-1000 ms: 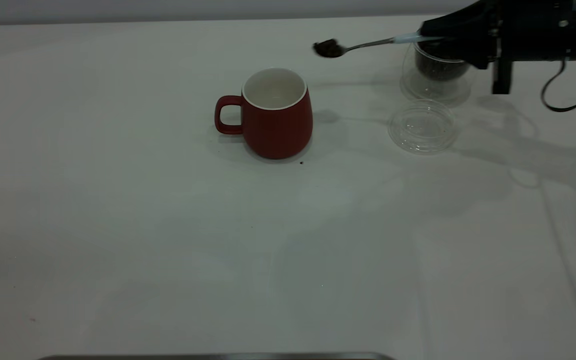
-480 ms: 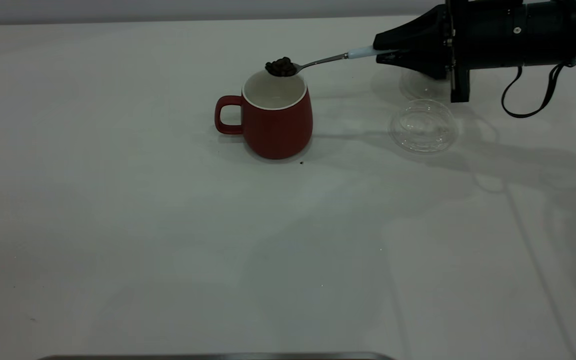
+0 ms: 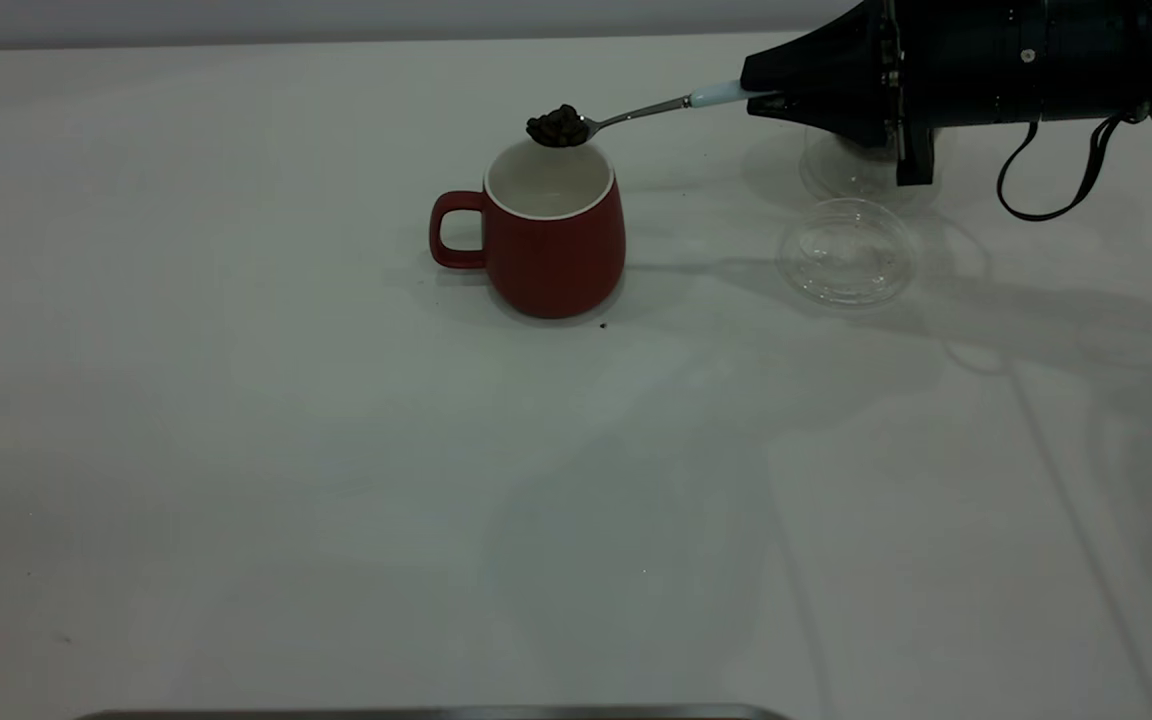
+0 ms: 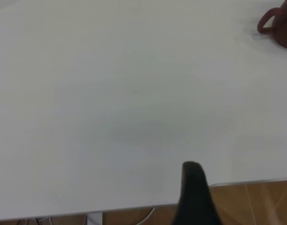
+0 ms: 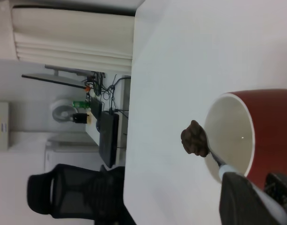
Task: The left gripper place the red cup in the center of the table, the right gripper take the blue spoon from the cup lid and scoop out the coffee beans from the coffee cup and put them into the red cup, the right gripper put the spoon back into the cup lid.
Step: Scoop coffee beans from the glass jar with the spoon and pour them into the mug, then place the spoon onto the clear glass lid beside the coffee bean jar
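Note:
The red cup [image 3: 551,250] stands upright near the middle of the table [image 3: 236,450], handle to the left, its white inside bare. My right gripper [image 3: 761,97] is shut on the pale handle of the blue spoon [image 3: 711,97] and holds it level. The spoon's bowl carries a heap of coffee beans [image 3: 558,127] just above the cup's far rim. The right wrist view shows the beans [image 5: 195,139] beside the cup's rim [image 5: 269,122] and my right gripper [image 5: 253,187]. The cup lid [image 3: 844,250] lies empty. The coffee cup [image 3: 841,165] is mostly hidden behind my right gripper. One dark finger [image 4: 192,187] of my left gripper shows over the table's near edge.
A dark speck [image 3: 603,324] lies at the red cup's foot. A grey metal edge [image 3: 436,713] runs along the table's front. The black cable [image 3: 1046,190] hangs under my right arm. Wooden floor [image 4: 255,201] shows beyond the table edge.
My right gripper has carried the loaded spoon leftwards from over the open table beside the coffee cup to above the red cup's rim. The red cup and lid have not moved.

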`<action>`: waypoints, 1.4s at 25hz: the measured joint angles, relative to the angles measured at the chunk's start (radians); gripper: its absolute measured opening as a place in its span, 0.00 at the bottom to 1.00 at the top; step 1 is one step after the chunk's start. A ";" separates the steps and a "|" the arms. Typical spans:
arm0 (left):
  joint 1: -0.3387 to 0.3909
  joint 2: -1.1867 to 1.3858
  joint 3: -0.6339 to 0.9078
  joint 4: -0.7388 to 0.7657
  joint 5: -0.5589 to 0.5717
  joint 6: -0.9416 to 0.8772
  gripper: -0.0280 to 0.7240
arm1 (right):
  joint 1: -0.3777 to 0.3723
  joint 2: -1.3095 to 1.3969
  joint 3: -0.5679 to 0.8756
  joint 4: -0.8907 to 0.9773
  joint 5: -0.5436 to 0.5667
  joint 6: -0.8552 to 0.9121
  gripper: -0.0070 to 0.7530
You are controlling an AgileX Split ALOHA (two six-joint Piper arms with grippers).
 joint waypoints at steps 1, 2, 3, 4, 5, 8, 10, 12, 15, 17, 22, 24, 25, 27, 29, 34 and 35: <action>0.000 0.000 0.000 0.000 0.000 0.000 0.82 | 0.000 0.000 0.000 0.000 0.000 -0.021 0.16; 0.000 0.000 0.000 0.000 0.000 0.000 0.82 | 0.000 0.000 0.000 0.000 0.000 -0.042 0.16; 0.000 0.000 0.000 0.000 0.000 0.000 0.82 | 0.000 0.000 0.000 0.000 -0.001 -0.060 0.16; 0.000 0.000 0.000 0.000 0.000 0.000 0.82 | 0.000 0.000 0.000 0.000 -0.008 -0.083 0.16; 0.000 0.000 0.000 0.000 0.000 0.000 0.82 | 0.000 0.000 0.000 0.000 -0.016 -0.105 0.16; 0.000 0.000 0.000 0.000 0.000 0.000 0.82 | 0.000 0.000 0.000 0.000 -0.047 -0.182 0.16; 0.000 0.000 0.000 0.000 0.000 0.000 0.82 | 0.000 0.000 0.000 0.000 -0.056 -0.250 0.16; 0.000 0.000 0.000 0.000 0.000 0.000 0.82 | 0.000 0.000 0.000 0.000 -0.059 -0.344 0.16; 0.000 0.000 0.000 0.000 0.000 0.000 0.82 | 0.000 0.000 0.000 0.001 -0.059 -0.481 0.16; 0.000 0.000 0.000 0.000 0.000 0.000 0.82 | 0.000 0.000 0.000 0.001 -0.058 -0.564 0.16; 0.000 0.000 0.000 0.000 0.000 0.000 0.82 | 0.000 0.000 0.000 0.001 -0.050 -0.663 0.16; 0.000 0.000 0.000 0.000 0.000 0.000 0.82 | 0.000 0.000 0.000 0.001 -0.041 -0.646 0.16; 0.000 0.000 0.000 0.000 0.000 0.000 0.82 | 0.000 0.000 -0.001 0.001 -0.029 -0.620 0.16; 0.000 0.000 0.000 0.000 0.000 0.000 0.82 | 0.000 0.000 -0.004 0.000 -0.010 -0.542 0.16; 0.000 0.000 0.000 0.000 0.000 -0.003 0.82 | -0.002 0.000 -0.007 0.000 -0.003 -0.440 0.16; 0.000 0.000 0.000 0.000 0.000 -0.004 0.82 | -0.042 -0.026 0.009 -0.002 -0.002 -0.151 0.16; 0.000 0.000 0.000 0.000 0.000 -0.004 0.82 | -0.054 -0.040 0.023 -0.001 -0.002 -0.117 0.16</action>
